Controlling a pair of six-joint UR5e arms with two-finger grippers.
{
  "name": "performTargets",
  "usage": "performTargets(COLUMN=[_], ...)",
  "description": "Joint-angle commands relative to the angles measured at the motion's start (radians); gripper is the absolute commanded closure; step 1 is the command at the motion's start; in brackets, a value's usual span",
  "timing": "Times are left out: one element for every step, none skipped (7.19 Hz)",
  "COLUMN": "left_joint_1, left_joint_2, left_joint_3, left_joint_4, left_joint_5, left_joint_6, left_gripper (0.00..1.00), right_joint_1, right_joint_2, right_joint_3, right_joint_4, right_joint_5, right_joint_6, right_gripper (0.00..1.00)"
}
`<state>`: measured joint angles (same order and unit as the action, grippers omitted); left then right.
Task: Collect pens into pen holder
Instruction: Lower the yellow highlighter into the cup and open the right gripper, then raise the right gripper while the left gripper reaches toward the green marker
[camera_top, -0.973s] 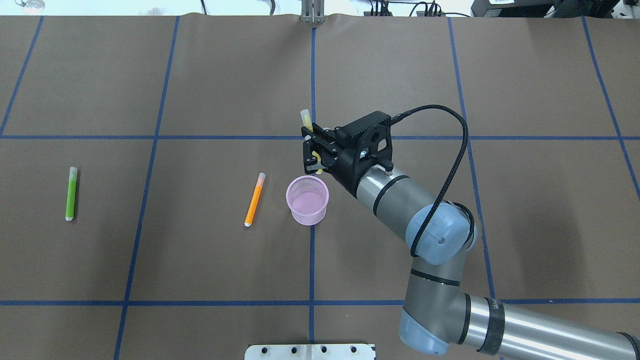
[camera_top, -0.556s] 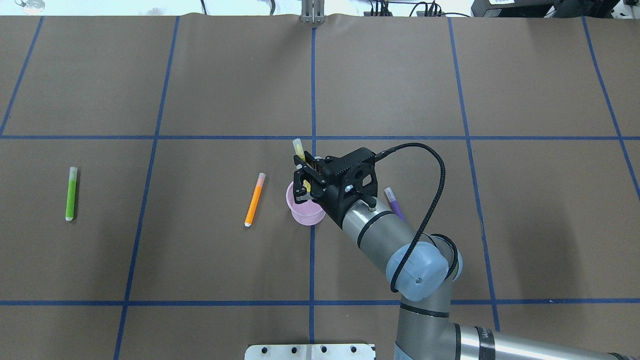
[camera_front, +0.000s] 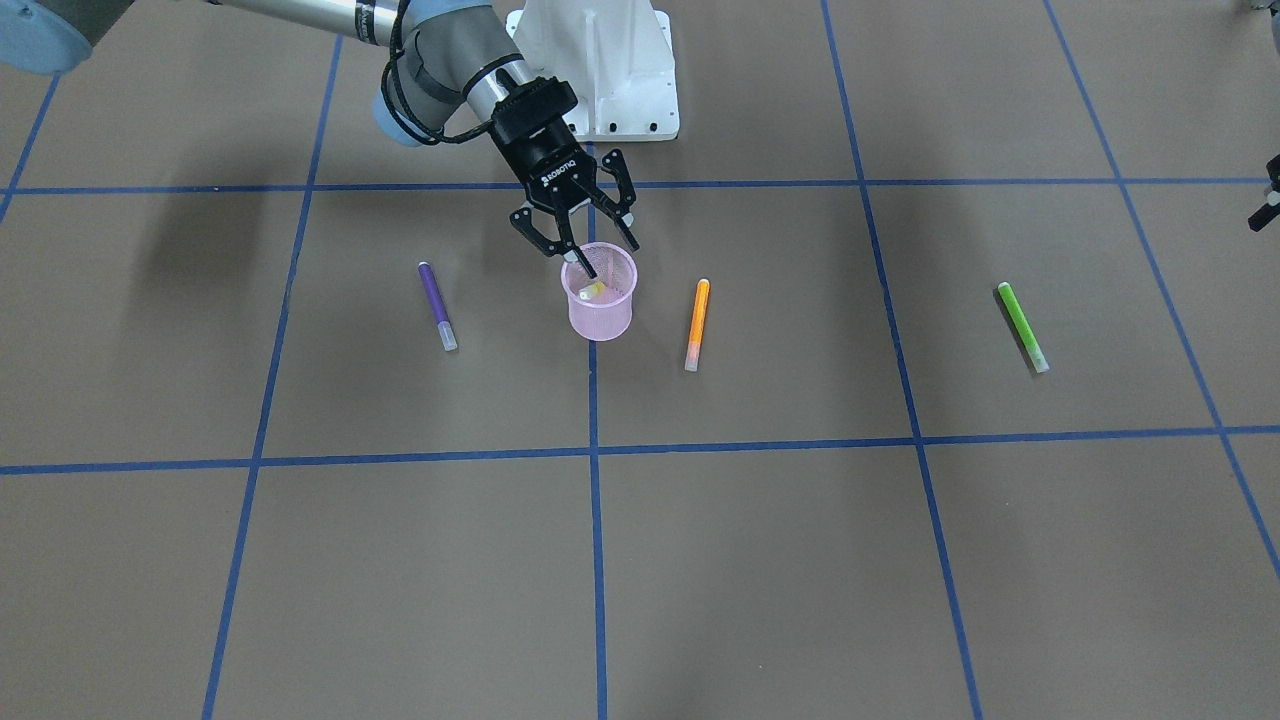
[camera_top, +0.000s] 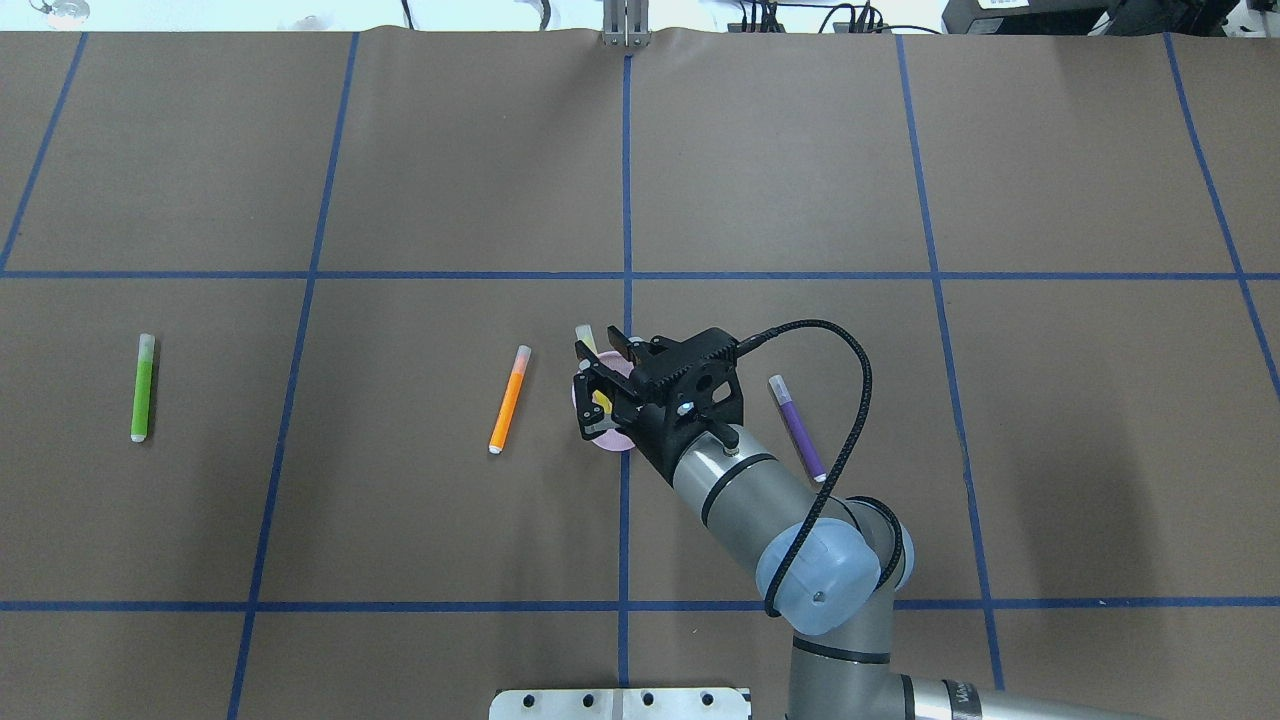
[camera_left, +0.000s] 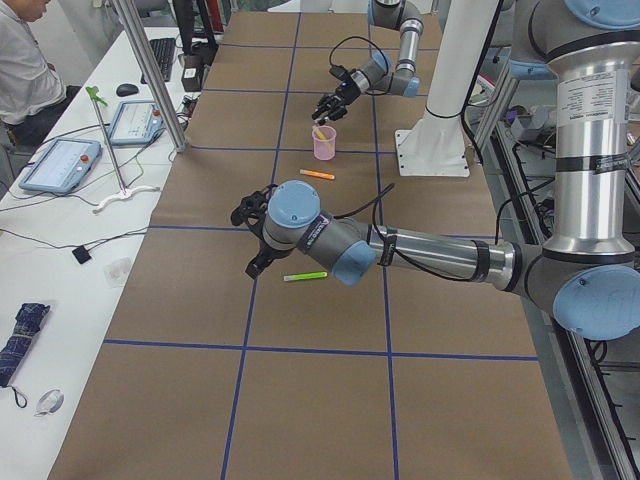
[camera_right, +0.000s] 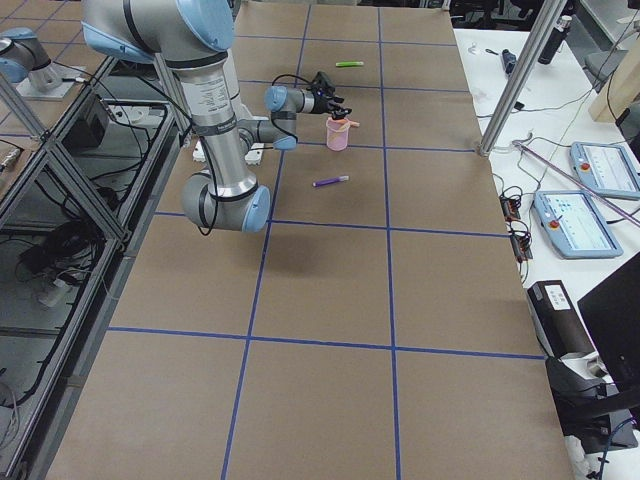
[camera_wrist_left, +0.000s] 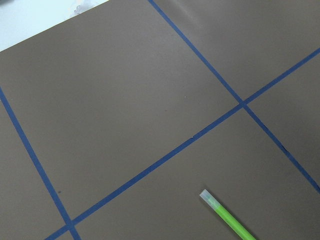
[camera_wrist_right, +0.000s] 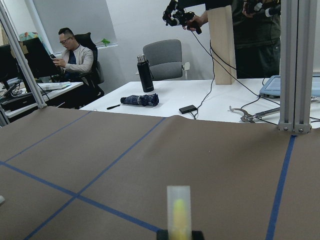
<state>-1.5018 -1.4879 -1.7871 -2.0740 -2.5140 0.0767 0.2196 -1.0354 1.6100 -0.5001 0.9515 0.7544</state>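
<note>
R two-finger gripper hung over the small pink wire-mesh cup, jaws seemingly spread wide. Pale yellow pen leaned inside (cap up). Slim purple pen and orange pen lay flat either side, bright green pen well apart. L gripper: couldn't tell its state.

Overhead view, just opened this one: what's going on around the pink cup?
The right gripper hangs open over the pink pen holder, and the pale yellow pen leans inside it. The orange pen, purple pen and green pen lie flat on the table, not yet collected.
</note>
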Motion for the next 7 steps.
performTargets(left_joint_1=[0.000,0.002,0.003,0.027,0.066,0.092,0.157], left_joint_2=[0.000,0.008,0.011,0.012,0.040,0.041,0.044], left_joint_3=[0.002,0.003,0.011,0.009,0.011,0.009,0.009], left_joint_4=[0.002,0.006,0.002,-0.005,-0.012,-0.017,-0.029], left_joint_5=[0.000,0.000,0.000,0.003,0.027,0.071,0.133], left_joint_6=[0.000,-0.002,-0.056,-0.171,-0.295,-0.401,-0.523], left_gripper=[0.00,0.00,0.00,0.00,0.00,0.00,0.00], right_joint_1=[0.029,0.081,0.148,0.215,0.286,0.367,0.499], right_joint_2=[0.020,0.024,0.023,0.021,0.017,0.017,0.012], right_joint_3=[0.034,0.118,0.177,0.183,0.183,0.185,0.185], right_joint_4=[-0.074,-0.260,-0.410,-0.482,-0.568,-0.666,-0.771], right_joint_5=[0.035,0.130,0.251,0.374,0.476,0.583,0.789], right_joint_6=[0.003,0.023,0.080,0.120,0.125,0.126,0.129], right_gripper=[0.03,0.03,0.02,0.02,0.02,0.02,0.02])
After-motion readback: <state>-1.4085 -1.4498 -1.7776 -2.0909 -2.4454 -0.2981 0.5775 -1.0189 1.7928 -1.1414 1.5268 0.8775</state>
